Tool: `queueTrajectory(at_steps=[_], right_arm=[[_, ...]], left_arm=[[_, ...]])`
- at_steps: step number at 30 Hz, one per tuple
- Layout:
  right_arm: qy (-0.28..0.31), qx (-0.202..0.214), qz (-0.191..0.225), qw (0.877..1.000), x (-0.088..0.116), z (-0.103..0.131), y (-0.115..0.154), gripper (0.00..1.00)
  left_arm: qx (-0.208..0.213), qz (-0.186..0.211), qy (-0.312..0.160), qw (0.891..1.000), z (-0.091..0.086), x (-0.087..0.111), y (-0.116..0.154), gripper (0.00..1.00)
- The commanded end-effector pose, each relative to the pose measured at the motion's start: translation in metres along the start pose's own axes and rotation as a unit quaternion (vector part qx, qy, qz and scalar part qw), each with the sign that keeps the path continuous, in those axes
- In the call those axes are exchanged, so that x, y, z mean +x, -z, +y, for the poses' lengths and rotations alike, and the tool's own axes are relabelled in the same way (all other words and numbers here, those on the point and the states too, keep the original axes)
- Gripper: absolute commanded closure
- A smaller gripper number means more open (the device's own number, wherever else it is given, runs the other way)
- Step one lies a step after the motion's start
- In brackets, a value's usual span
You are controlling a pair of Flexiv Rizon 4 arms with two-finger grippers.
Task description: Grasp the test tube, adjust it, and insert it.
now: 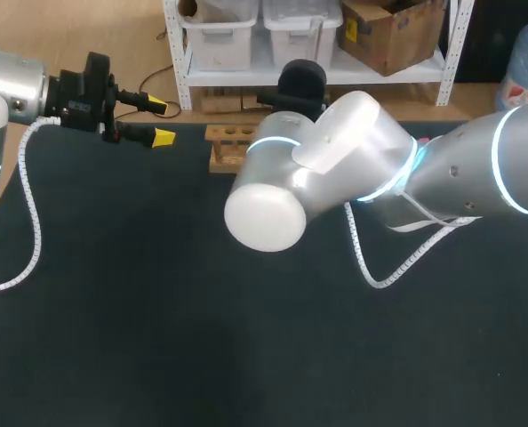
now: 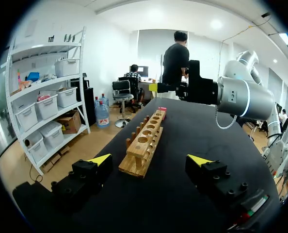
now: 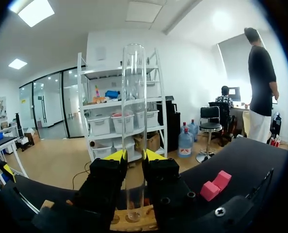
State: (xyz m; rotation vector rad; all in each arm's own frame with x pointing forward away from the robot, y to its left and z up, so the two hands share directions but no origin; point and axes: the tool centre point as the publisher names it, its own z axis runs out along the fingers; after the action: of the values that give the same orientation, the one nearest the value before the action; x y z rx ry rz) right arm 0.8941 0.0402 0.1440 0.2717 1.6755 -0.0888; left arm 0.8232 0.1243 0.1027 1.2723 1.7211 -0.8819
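A lab is showing: a wooden rack is sitting on the black bench, a glass tube standing upright at the rack.

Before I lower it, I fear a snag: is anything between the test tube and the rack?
Nothing visible. The right gripper holds the test tube upright, its lower end directly at the wooden rack; the left gripper stands off, open.

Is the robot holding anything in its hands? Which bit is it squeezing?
The right hand holds a clear test tube upright, pinched around its lower part, with most of it sticking up above. The left hand is open and empty.
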Motion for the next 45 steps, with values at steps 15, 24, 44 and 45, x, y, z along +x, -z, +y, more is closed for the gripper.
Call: queueTrajectory(at_steps=[15, 24, 44, 45], right_arm=[[-0.009, -0.004, 0.002, 1.0, 0.012, 0.001, -0.007, 1.0], [-0.012, -0.004, 0.015, 1.0, 0.022, 0.002, -0.008, 1.0], [-0.019, -0.008, 0.055, 0.998, 0.055, 0.007, -0.01, 1.0], [-0.017, -0.008, 0.058, 0.998, 0.057, 0.007, -0.01, 1.0]], left_arm=[[-0.001, -0.001, -0.001, 1.0, -0.001, 0.001, 0.0, 0.0], [-0.001, -0.001, -0.001, 1.0, -0.001, 0.001, 0.0, 0.0], [-0.001, -0.001, -0.001, 1.0, -0.001, 0.001, 0.0, 0.0], [-0.001, -0.001, -0.001, 1.0, -0.001, 0.001, 0.0, 0.0]])
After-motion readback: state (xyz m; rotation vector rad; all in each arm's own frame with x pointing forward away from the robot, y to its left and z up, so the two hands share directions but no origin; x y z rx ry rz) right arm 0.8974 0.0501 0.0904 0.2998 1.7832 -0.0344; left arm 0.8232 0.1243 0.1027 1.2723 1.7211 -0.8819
